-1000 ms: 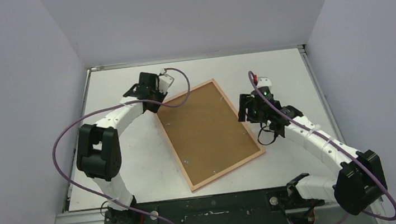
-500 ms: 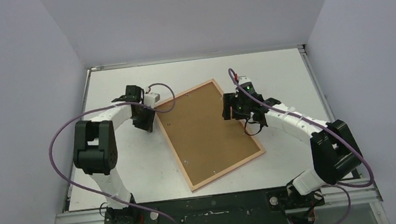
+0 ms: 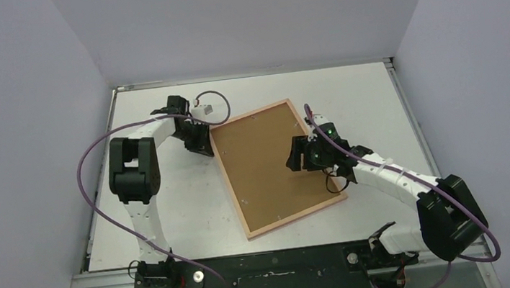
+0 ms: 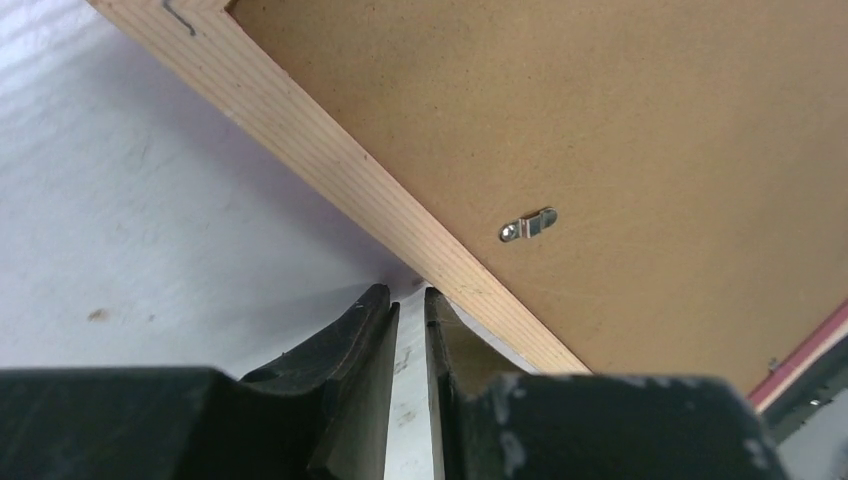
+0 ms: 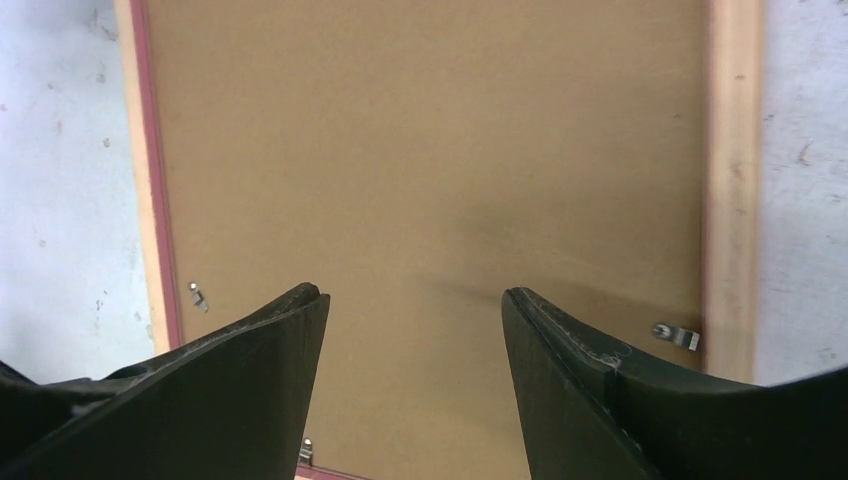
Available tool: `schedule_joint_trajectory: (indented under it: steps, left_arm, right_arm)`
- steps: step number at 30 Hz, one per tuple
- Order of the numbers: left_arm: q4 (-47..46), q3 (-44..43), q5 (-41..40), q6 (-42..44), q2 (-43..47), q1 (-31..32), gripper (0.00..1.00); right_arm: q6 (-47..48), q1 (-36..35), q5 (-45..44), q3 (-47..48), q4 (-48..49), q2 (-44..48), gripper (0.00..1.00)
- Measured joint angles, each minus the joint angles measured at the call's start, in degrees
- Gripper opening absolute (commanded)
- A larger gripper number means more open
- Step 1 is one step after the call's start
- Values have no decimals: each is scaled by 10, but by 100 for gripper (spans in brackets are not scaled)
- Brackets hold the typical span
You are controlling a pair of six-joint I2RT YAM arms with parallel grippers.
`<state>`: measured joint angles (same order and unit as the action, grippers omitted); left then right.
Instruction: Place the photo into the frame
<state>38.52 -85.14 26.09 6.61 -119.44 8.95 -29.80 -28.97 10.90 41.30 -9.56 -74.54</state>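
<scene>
Frame [image 3: 298,216] lies flat on the surface [image 3: 188,217], back up, with the brown backing panel [image 3: 269,164] filling it. Its long axis runs far to near, and the near end leans toward the right arm. Left pincer [image 4: 405,304] is down at the far-left corner, just outside the left long edge. Its jaws are drawn to a thin slit with nothing in it, and the tips point at the pale wood border. Whether they touch it is hard to say; the wrist view suggests a sliver of gap. The frame lies to that pincer's right, with a small metal turn clip [image 4: 528,226] just inside the border there. Right pincer [image 5: 412,305] hangs over the backing toward the right long edge, jaws wide and empty. It is the nearer one to the panel's middle. Height above the board is several centimetres. The photo shows in no view. It may lie under the backing or not, and the pane side is hidden against the surface. Likely next step concerns the clips or the edge, so the left pincer's line to the border is what matters.
</scene>
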Motion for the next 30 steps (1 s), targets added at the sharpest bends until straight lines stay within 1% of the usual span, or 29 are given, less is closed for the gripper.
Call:
schedule_joint_trajectory:
  steps: [3, 6, 9, 13, 18, 22, 26, 30]
  left_arm:
    - [9, -27, 33, -15, -21, 0, 17]
    - [18, -30, 61, -26, -22, -2, 20]
    - [29, -30, 87, -37, -22, -5, 21]
    - [33, -31, 103, -62, -19, -8, 22]
    - [34, -47, 105, -94, -19, -8, 22]
    - [26, -60, 91, -118, -24, -8, 20]
    - [19, -66, 81, -132, -39, -8, 17]
    - [18, -69, 80, -139, -53, -8, 15]
  right_arm:
    - [-5, -1, 19, -4, 14, -2, 70]
    - [-2, -3, 51, 4, 53, -28, 73]
    - [12, -5, 112, 52, 99, -100, 76]
    - [42, -9, 211, 156, 152, -223, 76]
    - [60, -15, 291, 237, 202, -326, 77]
    - [62, -21, 334, 292, 223, -393, 76]
    - [62, -30, 352, 333, 232, -442, 76]
    - [60, -35, 362, 356, 237, -467, 75]
